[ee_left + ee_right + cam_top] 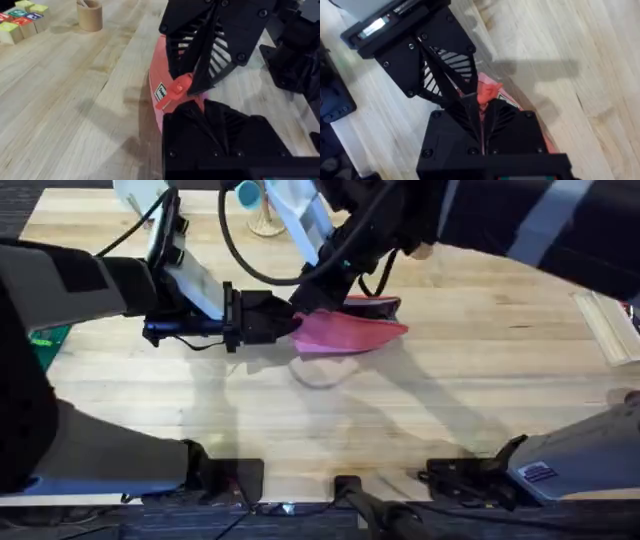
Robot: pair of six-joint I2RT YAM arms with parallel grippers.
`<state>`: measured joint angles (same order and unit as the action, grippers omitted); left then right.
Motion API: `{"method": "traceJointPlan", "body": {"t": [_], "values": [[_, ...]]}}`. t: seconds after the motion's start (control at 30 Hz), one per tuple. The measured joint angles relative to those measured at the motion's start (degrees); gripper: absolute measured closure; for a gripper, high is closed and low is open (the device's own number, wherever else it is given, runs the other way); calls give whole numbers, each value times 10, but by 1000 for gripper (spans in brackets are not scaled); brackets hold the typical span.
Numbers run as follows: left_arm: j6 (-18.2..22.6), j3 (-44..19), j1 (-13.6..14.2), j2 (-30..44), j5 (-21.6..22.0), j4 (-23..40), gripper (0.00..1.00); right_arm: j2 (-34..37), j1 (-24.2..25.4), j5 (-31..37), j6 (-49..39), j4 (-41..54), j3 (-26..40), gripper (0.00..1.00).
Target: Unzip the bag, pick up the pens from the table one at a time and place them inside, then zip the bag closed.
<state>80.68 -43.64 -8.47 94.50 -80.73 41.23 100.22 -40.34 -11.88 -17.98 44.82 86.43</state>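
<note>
I have both tools clamped at one end of the soft coral-pink pouch [345, 332] lifted off the light plank counter [480, 380]: left tool [290, 323] pinching fabric, right tool [312, 300] gripping the zipper pull [176, 89], ready to draw it along.

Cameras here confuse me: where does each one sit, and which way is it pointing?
Overhead: fixed above the arm bases, looking down and forward over the table; both arms meet at the bag.
Left wrist: rides the left arm, looking past the left gripper at the bag, the other arm's gripper opposite.
Right wrist: rides the right arm, looking past the right gripper at the bag.
Shared: all three show the pink bag between both grippers.
</note>
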Motion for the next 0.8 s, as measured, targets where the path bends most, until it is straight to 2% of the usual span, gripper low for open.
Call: {"method": "traceJointPlan", "body": {"t": [0.37,0.8], "values": [[0,-1,6,0,-18,5,958,-13,26,-21,-1,25,0,970],[0,-1,8,0,-10,8,958,-13,96,-47,-43,71,0,968]]}}
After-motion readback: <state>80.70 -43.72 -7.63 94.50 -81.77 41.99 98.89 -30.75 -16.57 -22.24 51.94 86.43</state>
